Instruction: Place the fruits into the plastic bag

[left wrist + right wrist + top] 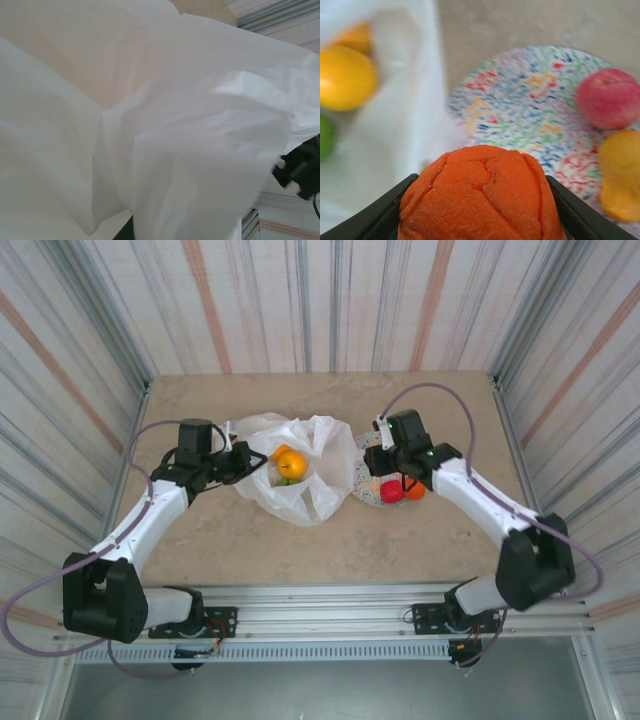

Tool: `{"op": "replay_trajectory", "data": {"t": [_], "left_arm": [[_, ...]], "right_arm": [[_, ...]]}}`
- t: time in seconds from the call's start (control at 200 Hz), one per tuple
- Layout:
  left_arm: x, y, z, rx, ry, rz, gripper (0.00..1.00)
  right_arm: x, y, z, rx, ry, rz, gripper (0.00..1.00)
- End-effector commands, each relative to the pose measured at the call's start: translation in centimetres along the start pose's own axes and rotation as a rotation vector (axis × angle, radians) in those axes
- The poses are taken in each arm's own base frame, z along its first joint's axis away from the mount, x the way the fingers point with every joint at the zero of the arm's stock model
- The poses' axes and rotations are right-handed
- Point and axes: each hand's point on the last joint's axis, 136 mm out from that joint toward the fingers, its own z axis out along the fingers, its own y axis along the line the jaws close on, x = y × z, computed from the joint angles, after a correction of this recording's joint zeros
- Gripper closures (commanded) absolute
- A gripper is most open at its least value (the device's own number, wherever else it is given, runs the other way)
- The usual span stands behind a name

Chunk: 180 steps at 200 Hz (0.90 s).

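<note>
Fruits (292, 465) sit inside the plastic bag (318, 492) at centre frame on the worktop (200, 540). A red fruit (607, 98) rests on the patterned plate (520, 100). The right tool (481, 220) is clamped around an orange (480, 190). The left tool (240, 464) meets the bag's left edge; it is shut.
</note>
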Motion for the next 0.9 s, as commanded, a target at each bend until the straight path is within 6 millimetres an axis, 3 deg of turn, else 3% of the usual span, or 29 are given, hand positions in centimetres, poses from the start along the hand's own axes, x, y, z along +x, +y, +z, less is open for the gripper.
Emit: {"op": "replay_trajectory", "data": {"t": [0.0, 0.16, 0.481, 0.641, 0.897], "left_arm": [[-0.1, -0.1, 0.0, 0.015, 0.007, 0.000, 1.00], [0.0, 0.0, 0.2, 0.009, 0.011, -0.004, 1.00], [0.5, 0.2, 0.6, 0.014, 0.028, -0.011, 1.00], [0.5, 0.1, 0.9, 0.019, 0.037, -0.007, 1.00], [0.5, -0.3, 1.0, 0.031, 0.038, -0.004, 1.00]], "right_arm": [[-0.5, 4.7, -1.1, -0.230, -0.091, 0.037, 0.40], [-1.8, 7.6, -0.2, -0.286, -0.131, -0.009, 0.40], [-2.4, 11.9, 4.3, -0.363, -0.097, -0.031, 0.41], [-3.7, 13.7, 5.9, -0.430, -0.109, 0.006, 0.41], [-4.2, 18.4, 8.3, -0.511, -0.100, 0.042, 0.41]]}}
